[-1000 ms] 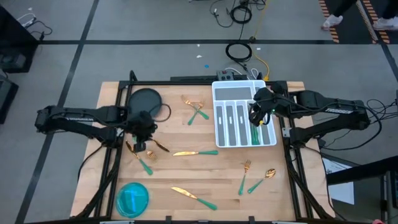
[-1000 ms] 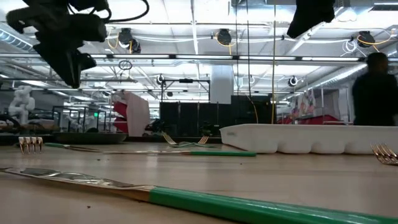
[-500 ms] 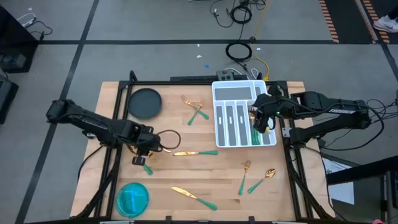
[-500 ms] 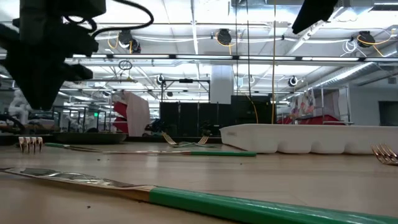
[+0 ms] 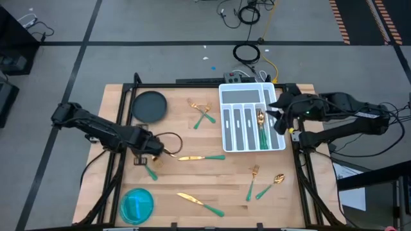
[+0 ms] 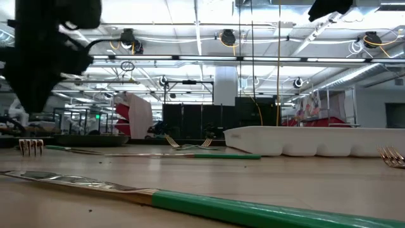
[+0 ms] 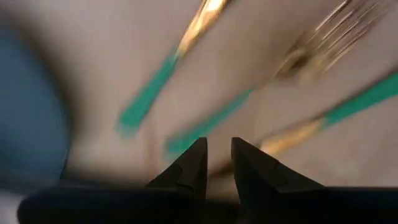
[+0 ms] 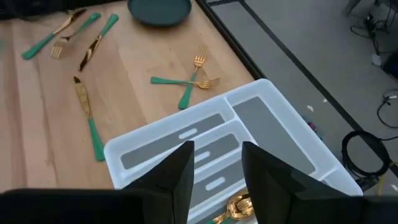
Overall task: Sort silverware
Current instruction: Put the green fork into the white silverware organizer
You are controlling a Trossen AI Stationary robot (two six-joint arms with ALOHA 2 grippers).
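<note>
The silverware has gold heads and green handles. A small heap of it (image 5: 151,168) lies at the table's left, blurred in the left wrist view (image 7: 149,93). My left gripper (image 5: 149,153) hangs just above the heap, pointing steeply down, slightly open (image 7: 214,158), with nothing between the fingers. Two crossed forks (image 5: 204,114), a knife (image 5: 202,157), a fork and spoon (image 5: 262,181) and another knife (image 5: 200,203) lie on the wood. A spoon (image 5: 261,128) lies in the white tray's (image 5: 247,96) second slot from the right. My right gripper (image 5: 280,120) hovers open (image 8: 214,162) over the tray's right edge.
A dark plate (image 5: 150,106) sits at the far left and a teal bowl (image 5: 137,204) at the near left corner. A cable (image 5: 172,138) loops beside my left gripper. In the low view the near knife (image 6: 190,199) lies across the foreground, with the tray (image 6: 316,139) behind it.
My left gripper has moved from beside the dark plate toward the near edge and down, tipping to point steeply down over the heap. My right gripper has drawn back toward the table's right edge and slightly up, uncovering the spoon in the tray.
</note>
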